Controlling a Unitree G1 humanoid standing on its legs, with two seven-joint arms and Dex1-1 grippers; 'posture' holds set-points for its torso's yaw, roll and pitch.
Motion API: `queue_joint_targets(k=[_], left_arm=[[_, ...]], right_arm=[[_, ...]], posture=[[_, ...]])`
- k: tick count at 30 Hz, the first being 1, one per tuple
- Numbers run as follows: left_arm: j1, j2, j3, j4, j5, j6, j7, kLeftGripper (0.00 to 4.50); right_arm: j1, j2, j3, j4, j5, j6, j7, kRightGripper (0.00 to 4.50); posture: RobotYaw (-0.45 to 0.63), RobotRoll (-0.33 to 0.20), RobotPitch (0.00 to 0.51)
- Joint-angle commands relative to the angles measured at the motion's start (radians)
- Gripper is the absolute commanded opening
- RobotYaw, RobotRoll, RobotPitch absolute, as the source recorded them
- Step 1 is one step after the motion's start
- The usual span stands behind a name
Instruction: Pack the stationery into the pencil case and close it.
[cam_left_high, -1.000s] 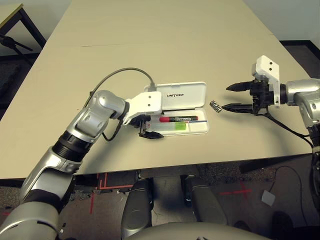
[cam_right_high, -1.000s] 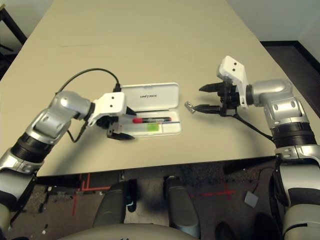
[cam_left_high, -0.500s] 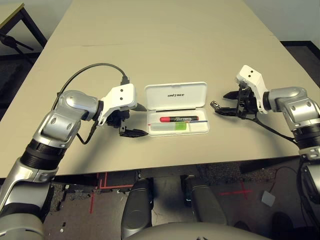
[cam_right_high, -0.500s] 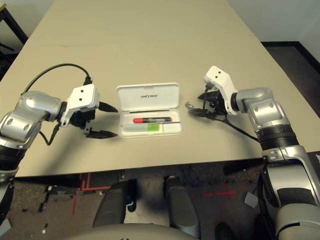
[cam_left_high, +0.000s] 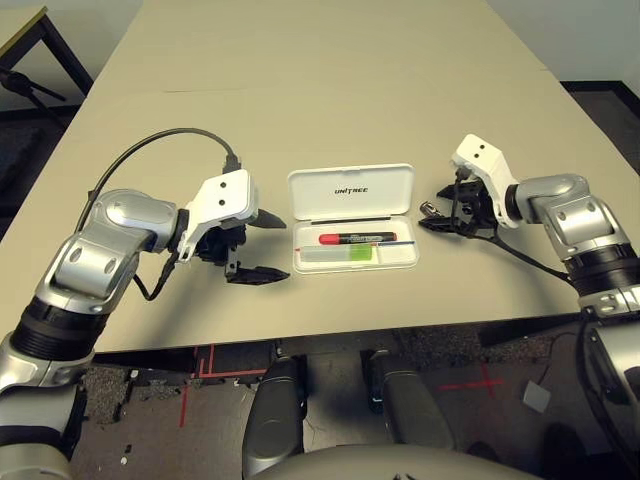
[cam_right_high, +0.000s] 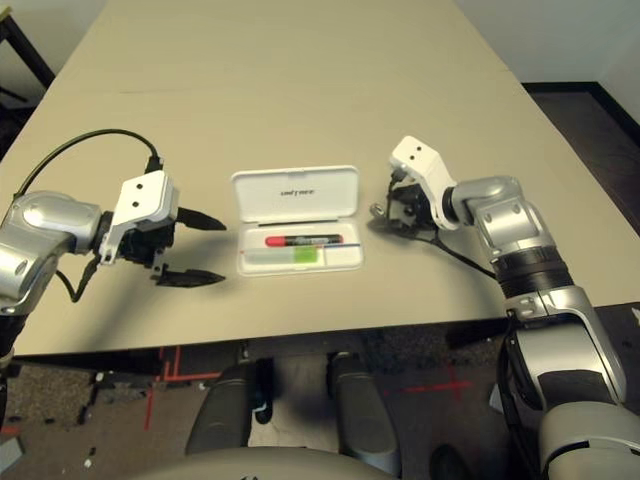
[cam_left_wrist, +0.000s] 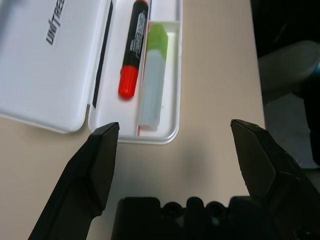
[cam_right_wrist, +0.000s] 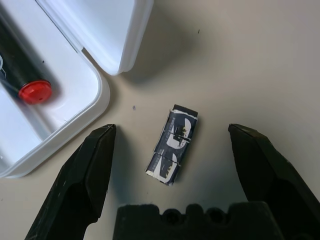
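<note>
The white pencil case (cam_left_high: 405, 257) lies open mid-table, its "UNITREE" lid (cam_left_high: 352, 190) folded flat behind the tray. In the tray lie the red marker (cam_left_high: 356, 238) and the light green stick (cam_left_high: 345, 256), also seen as marker (cam_left_wrist: 134, 47) and stick (cam_left_wrist: 154, 70) in the left wrist view. A tiny silver-and-black piece (cam_right_wrist: 174, 144) rests on the table just right of the case (cam_right_wrist: 75, 55). My right gripper (cam_left_high: 432, 210) is open and straddles that piece without touching it. Left of the case, my left gripper (cam_left_high: 285, 242) is open and holds nothing.
The tan table (cam_left_high: 330, 90) stretches far behind the case. Its front edge runs close below the case and both grippers. A black cable (cam_left_high: 160, 140) loops over my left forearm.
My left gripper has pulled out of the case and back to the left. My right gripper has moved left and down until its fingers stand on either side of the small silver-and-black piece.
</note>
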Motion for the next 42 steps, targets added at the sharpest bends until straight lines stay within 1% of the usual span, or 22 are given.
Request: queue_joint_targets(k=[1,3,9,10,13,16,21,25,30,33,37,42], left_arm=[[0.028,0.013,0.025,-0.026,-0.028,-0.003,0.006,4.50],[0.042,0.006,0.043,-0.037,-0.046,0.009,0.022,4.50],[0.079,0.018,0.059,-0.035,-0.051,-0.012,0.037,4.50],[0.083,0.018,0.061,-0.034,-0.051,-0.014,0.038,4.50],[0.092,0.021,0.067,-0.044,-0.056,-0.011,0.042,4.50],[0.106,0.025,0.069,-0.052,-0.040,-0.031,0.056,4.50],[0.112,0.033,0.065,-0.032,-0.045,-0.046,0.047,4.50],[0.112,0.031,0.059,-0.020,-0.041,-0.062,0.048,4.50],[0.102,0.029,0.056,-0.004,-0.030,-0.072,0.060,4.50],[0.093,0.036,0.066,-0.014,-0.043,-0.055,0.060,4.50],[0.087,0.045,0.074,-0.024,-0.053,-0.038,0.058,4.50],[0.096,0.058,0.089,-0.052,-0.069,-0.015,0.063,4.50]], right_arm=[[0.007,0.028,0.024,0.050,-0.016,-0.009,-0.007,3.57],[0.004,0.028,0.024,0.056,-0.022,-0.015,-0.005,2.83],[-0.014,0.008,0.023,0.074,-0.029,-0.049,0.032,0.46],[-0.020,0.003,0.022,0.073,-0.028,-0.057,0.046,0.33],[-0.042,-0.018,0.021,0.072,-0.026,-0.062,0.090,0.34],[-0.063,-0.068,0.036,0.053,-0.017,-0.094,0.212,0.34],[-0.116,-0.152,0.064,0.000,0.005,-0.114,0.414,0.34],[-0.132,-0.151,0.076,-0.079,0.030,-0.095,0.500,0.34],[-0.096,-0.099,0.093,-0.191,0.055,-0.048,0.498,0.34],[-0.063,-0.079,0.111,-0.240,0.064,-0.035,0.488,0.34],[-0.034,-0.050,0.155,-0.255,0.028,-0.081,0.462,0.34],[-0.023,-0.023,0.179,-0.249,0.020,-0.102,0.430,0.34]], posture=[[0.02,0.000,0.182],[0.02,0.000,0.180],[0.03,0.000,0.175],[0.03,0.000,0.174],[0.03,0.000,0.170],[0.03,0.000,0.167],[0.03,0.000,0.158],[0.03,0.000,0.152],[0.04,0.000,0.155],[0.04,0.000,0.156],[0.05,0.000,0.155],[0.06,0.000,0.156]])
